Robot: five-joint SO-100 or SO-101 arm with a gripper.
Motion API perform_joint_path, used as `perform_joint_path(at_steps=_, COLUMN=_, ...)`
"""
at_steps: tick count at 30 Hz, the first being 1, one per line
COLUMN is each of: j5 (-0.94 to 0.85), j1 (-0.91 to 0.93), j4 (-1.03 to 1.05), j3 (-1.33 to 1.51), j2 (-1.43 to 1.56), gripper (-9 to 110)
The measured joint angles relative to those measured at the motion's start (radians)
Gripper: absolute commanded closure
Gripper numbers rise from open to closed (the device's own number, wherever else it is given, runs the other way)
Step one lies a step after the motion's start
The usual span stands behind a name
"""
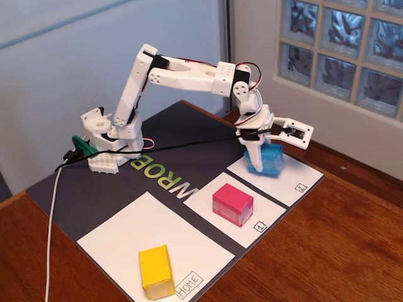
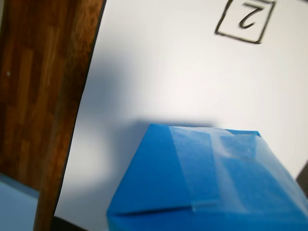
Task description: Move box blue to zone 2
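Observation:
The blue box (image 1: pixel 266 161) is held just over the white sheet of zone 2 (image 1: pixel 291 179), whose boxed "2" sits at its near right corner. My gripper's fingers are around the box. One white finger (image 1: pixel 254 151) points down along the box's left side and the gripper is closed on the box. In the wrist view the blue box (image 2: pixel 207 183) fills the bottom of the picture, held just over the zone 2 sheet (image 2: pixel 163 72) below the boxed "2". My fingers do not show there.
A pink block (image 1: pixel 232 204) stands on the sheet marked "1" (image 1: pixel 208 192). A yellow block (image 1: pixel 155 272) stands on the larger "Home" sheet (image 1: pixel 132 233). The dark mat ends near the wooden table's edge (image 2: pixel 43 96), beside zone 2. The arm's base (image 1: pixel 110 148) is at the back left.

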Motion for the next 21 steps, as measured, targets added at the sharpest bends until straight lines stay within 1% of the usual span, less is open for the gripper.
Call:
perform_joint_path(at_steps=10, j5=0.031, j1=-0.046, j4=-0.040, j3=0.000, j2=-0.034, gripper=102)
perform_joint_path(at_steps=21, j5=0.037, j1=-0.048, j4=-0.084, j3=0.009, j2=-0.058, gripper=102)
